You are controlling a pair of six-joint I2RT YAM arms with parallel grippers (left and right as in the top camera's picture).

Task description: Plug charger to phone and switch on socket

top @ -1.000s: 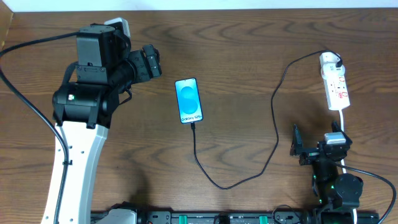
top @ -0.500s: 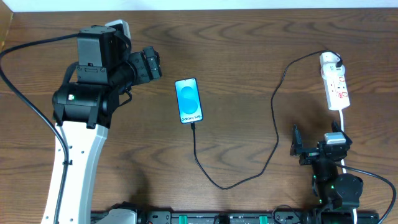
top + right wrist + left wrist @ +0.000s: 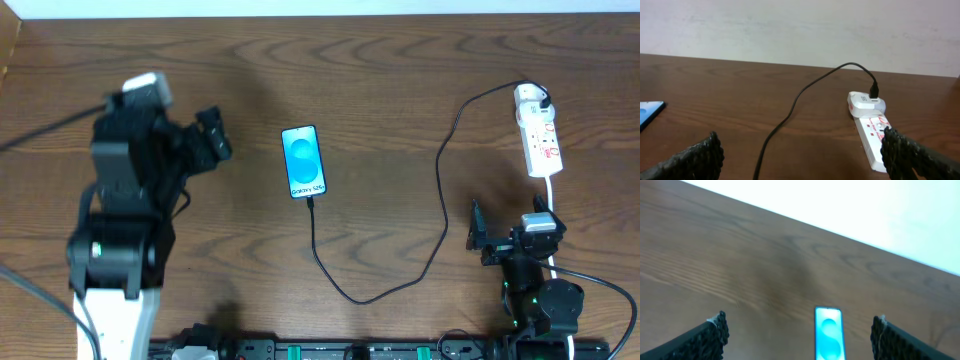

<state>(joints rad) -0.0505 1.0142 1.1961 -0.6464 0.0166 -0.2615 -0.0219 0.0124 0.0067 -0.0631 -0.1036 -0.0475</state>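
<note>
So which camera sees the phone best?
The overhead view: the whole phone lies in sight, blue screen up, with the charger at its near end. The left wrist view cuts off its lower part at the picture's edge. The right wrist view catches only a blue corner at the left edge.

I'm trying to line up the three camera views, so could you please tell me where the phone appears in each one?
Overhead: the phone lies just left of centre, screen up.
Left wrist: the phone at bottom centre, cropped.
Right wrist: only its blue corner shows at the left edge.
Shared landmark: the far edge of the table against white.
</note>
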